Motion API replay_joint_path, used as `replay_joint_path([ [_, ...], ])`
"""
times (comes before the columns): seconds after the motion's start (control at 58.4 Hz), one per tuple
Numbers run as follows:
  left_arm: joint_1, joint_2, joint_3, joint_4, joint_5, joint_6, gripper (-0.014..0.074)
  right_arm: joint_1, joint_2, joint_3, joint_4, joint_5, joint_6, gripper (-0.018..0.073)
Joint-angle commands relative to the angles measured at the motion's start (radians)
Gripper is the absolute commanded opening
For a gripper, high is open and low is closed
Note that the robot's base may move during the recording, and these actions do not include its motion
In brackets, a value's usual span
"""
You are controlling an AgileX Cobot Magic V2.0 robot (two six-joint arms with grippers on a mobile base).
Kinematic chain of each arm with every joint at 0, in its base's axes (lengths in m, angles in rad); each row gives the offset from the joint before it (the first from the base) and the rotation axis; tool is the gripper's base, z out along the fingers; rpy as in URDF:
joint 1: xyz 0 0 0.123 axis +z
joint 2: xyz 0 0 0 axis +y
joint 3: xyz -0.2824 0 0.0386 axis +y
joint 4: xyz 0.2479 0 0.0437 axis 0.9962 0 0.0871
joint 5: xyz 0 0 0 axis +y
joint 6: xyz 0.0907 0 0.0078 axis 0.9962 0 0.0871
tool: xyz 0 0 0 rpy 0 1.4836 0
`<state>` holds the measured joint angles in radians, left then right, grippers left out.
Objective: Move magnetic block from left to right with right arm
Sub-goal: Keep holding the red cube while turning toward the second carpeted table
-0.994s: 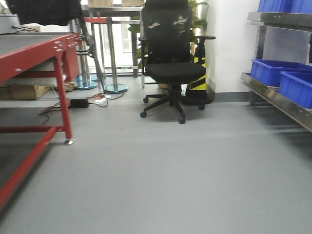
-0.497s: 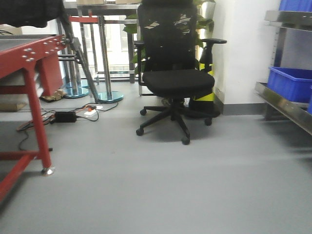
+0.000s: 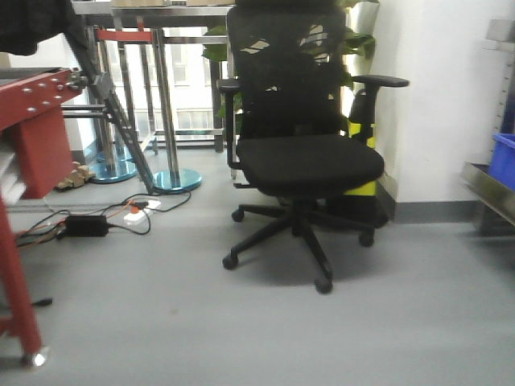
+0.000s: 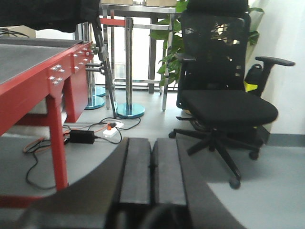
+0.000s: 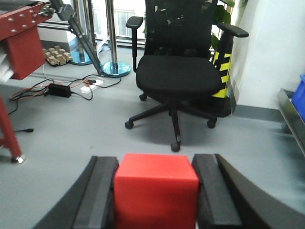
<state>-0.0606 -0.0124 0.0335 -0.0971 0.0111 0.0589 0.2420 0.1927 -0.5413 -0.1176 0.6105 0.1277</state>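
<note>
The magnetic block [image 5: 156, 193], a plain bright-red cube, fills the bottom middle of the right wrist view. My right gripper [image 5: 156, 164] is shut on it, one black finger pressed against each side face. In the left wrist view my left gripper [image 4: 152, 145] is shut with nothing between its two black pads, which meet along a thin seam. Neither gripper nor the block shows in the front view.
A black office chair [image 3: 302, 153] on castors stands straight ahead on the grey floor. A red metal table [image 3: 20, 201] is at the left, with a power brick and cables [image 3: 88, 225] beside it. Chrome posts [image 3: 165, 112] stand behind. A metal shelf with a blue bin [image 3: 503, 173] is at the right.
The front view has closed in on the chair, which now looks larger and nearer. The red table and the blue bins have slid outward toward the frame edges.
</note>
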Motion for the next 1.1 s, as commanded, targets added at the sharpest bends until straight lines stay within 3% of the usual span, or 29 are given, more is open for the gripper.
replay_joint_path([
  [0.0,0.001,-0.009,0.007,-0.005,-0.091,-0.007,-0.0126,-0.005,0.016,-0.028,-0.008,-0.084,-0.009,0.0236],
  [1.079,0.001,-0.009,0.007,-0.005,-0.091,-0.007,-0.0126,-0.005,0.016,-0.028,-0.008,-0.084,-0.009,0.0236],
])
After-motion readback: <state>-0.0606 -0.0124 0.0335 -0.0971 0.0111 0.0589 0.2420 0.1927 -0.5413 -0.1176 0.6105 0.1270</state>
